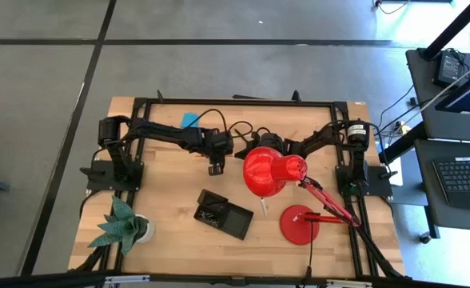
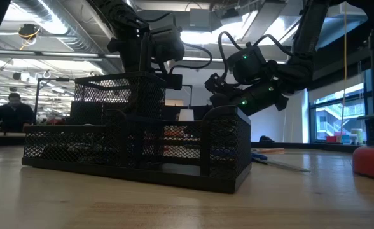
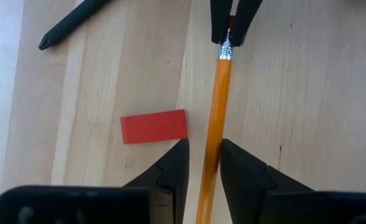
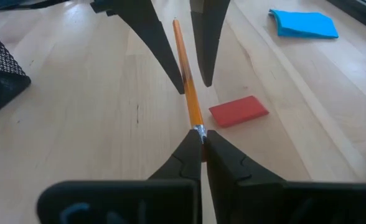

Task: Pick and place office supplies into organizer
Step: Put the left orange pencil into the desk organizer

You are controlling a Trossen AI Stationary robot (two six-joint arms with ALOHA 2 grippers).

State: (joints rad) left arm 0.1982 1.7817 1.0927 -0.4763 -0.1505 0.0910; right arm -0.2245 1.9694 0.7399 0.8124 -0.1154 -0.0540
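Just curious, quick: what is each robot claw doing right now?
Left gripper: open around the orange wooden pencil.
Right gripper: shut on its eraser end.

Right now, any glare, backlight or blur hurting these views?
Low view: backlit by windows, organizer and arms near-silhouettes. High view: glare top right, red lamp hides the hands. Left wrist view: pencil sharp, own fingers soft. Right wrist view: evenly lit.

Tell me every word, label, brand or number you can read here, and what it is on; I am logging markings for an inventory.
None can be read.
The pencil, red piece, blue sticky-note pad and pen show no print.
Pale marks on the right wrist housing are too blurred to read.
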